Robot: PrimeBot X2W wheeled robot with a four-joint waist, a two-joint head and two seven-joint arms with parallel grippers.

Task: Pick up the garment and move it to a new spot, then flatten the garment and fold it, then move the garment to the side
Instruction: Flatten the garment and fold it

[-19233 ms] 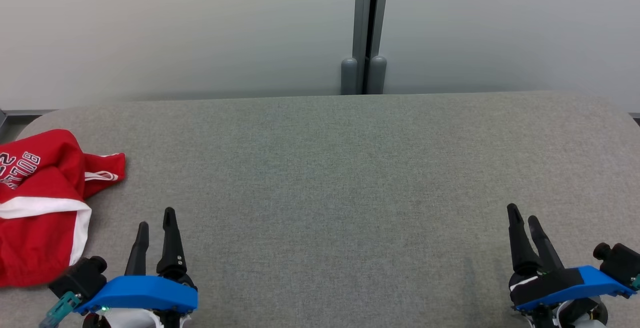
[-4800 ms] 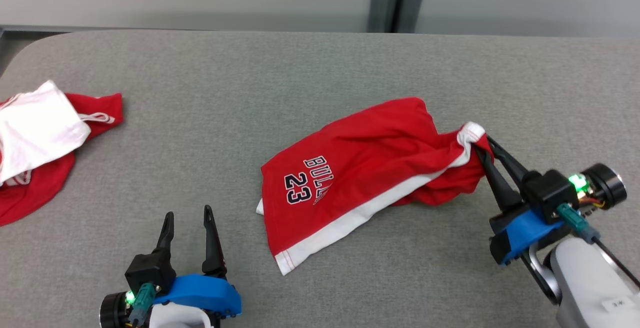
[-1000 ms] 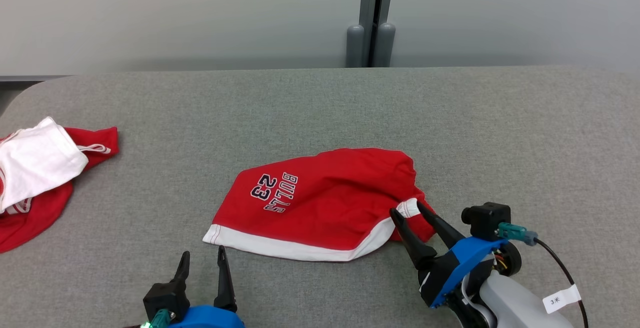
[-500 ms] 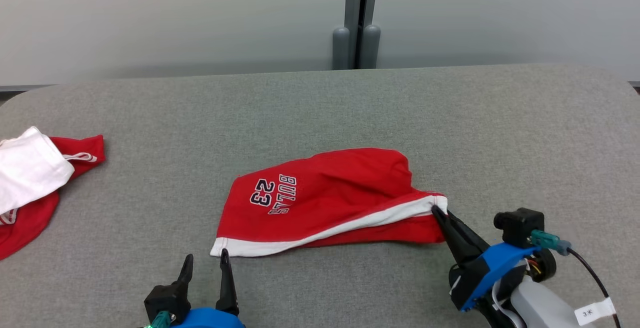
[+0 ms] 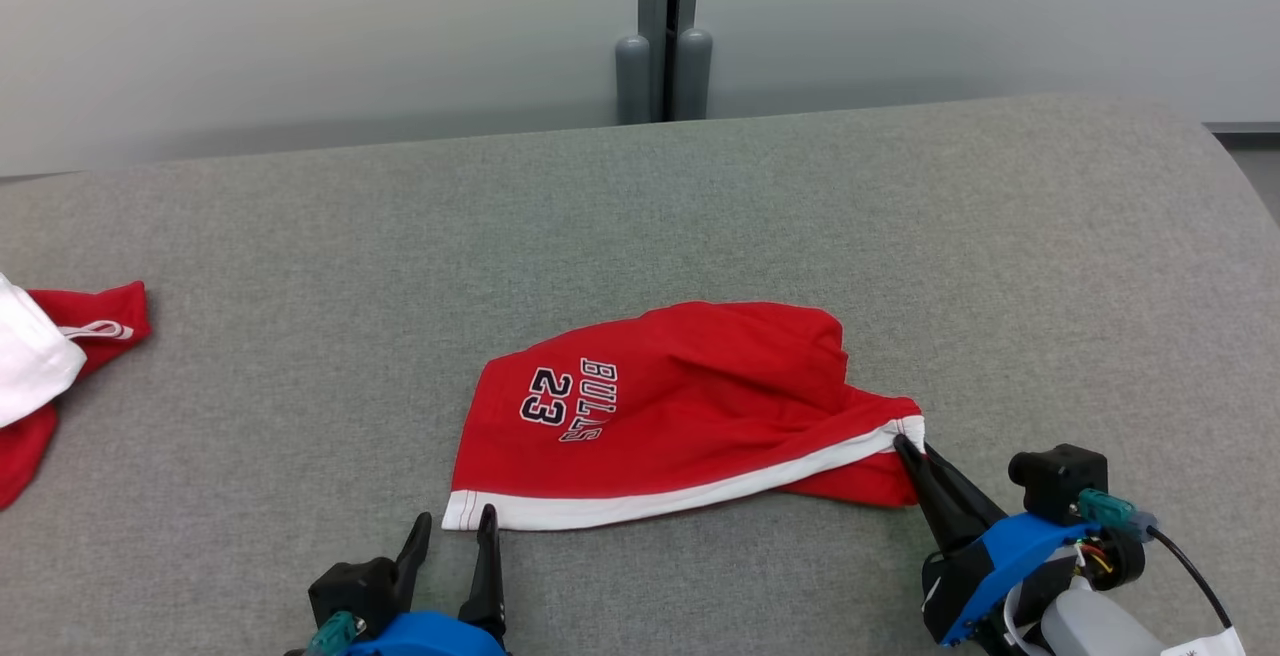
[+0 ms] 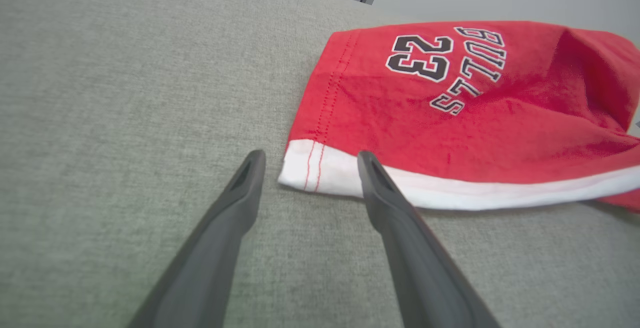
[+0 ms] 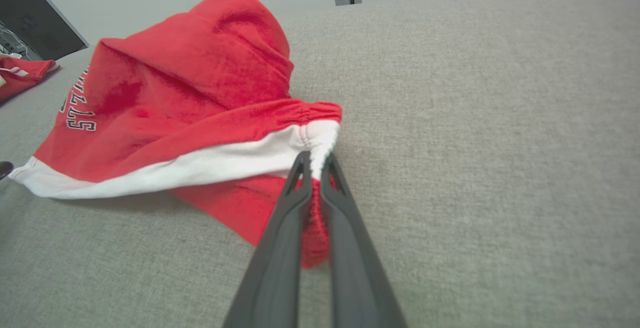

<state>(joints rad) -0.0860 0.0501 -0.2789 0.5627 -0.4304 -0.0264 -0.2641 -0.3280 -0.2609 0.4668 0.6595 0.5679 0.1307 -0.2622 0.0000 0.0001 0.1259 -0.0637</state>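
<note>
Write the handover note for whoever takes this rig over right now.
Right gripper: shut on the shorts, at the white-hemmed right corner.
Left gripper: open, tips at the left hem corner, not gripping.
The shorts lie in the middle of the table, print up, right end bunched. Another red garment lies far left.
Done: shorts placed mid-table.
Left: flatten, fold, move aside.

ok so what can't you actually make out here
Red and white pile: head view, cut off by the left edge.
Shorts, right half: head view, their own bunched folds hide the shape.
Left tool: left wrist view, one finger overlaps the white hem; touching or not is unclear.
</note>
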